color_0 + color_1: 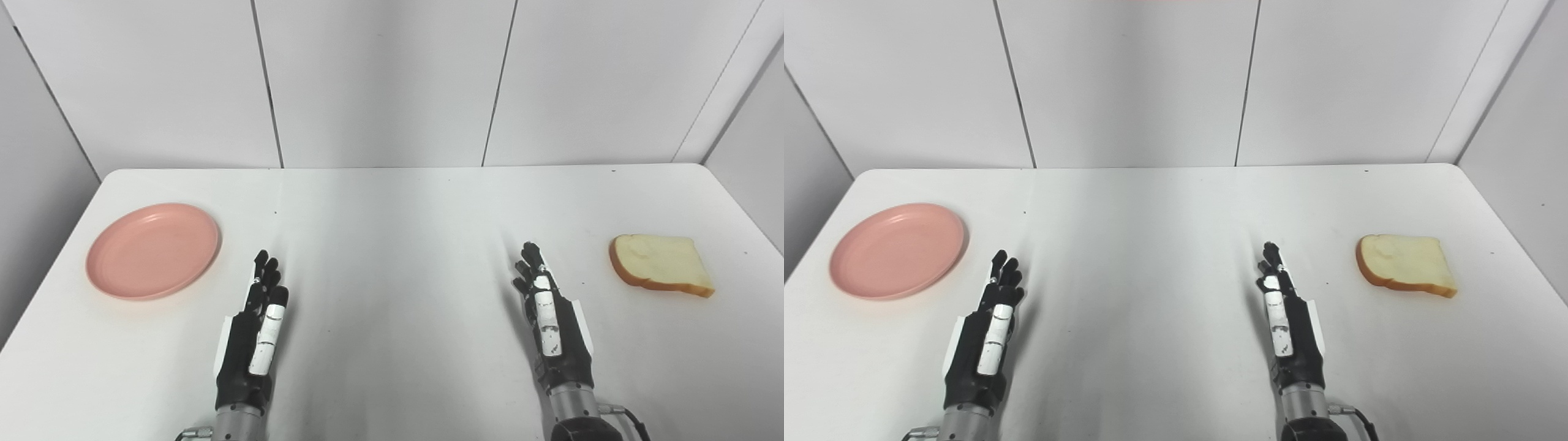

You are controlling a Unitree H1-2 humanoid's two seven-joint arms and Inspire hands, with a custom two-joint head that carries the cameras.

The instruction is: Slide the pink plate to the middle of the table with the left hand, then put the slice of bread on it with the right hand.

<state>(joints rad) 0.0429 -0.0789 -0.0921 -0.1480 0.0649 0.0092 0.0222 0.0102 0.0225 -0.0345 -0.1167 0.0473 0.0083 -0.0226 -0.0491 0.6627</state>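
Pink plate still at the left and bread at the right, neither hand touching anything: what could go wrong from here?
1. The plate lies near the table's left edge; a sideways nudge by the left hand might push it off instead of toward the middle.
2. The bread lies flat, so the right hand may struggle to get fingers under it and could squash or slide it toward the right edge.

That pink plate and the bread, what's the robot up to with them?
Nothing is being handled yet. The pink plate sits empty at the table's left side, and the slice of bread lies far off on the right. The left robot hand and the right robot hand are both open, fingers extended, between the two things and touching neither. The plate has not been slid to the middle.
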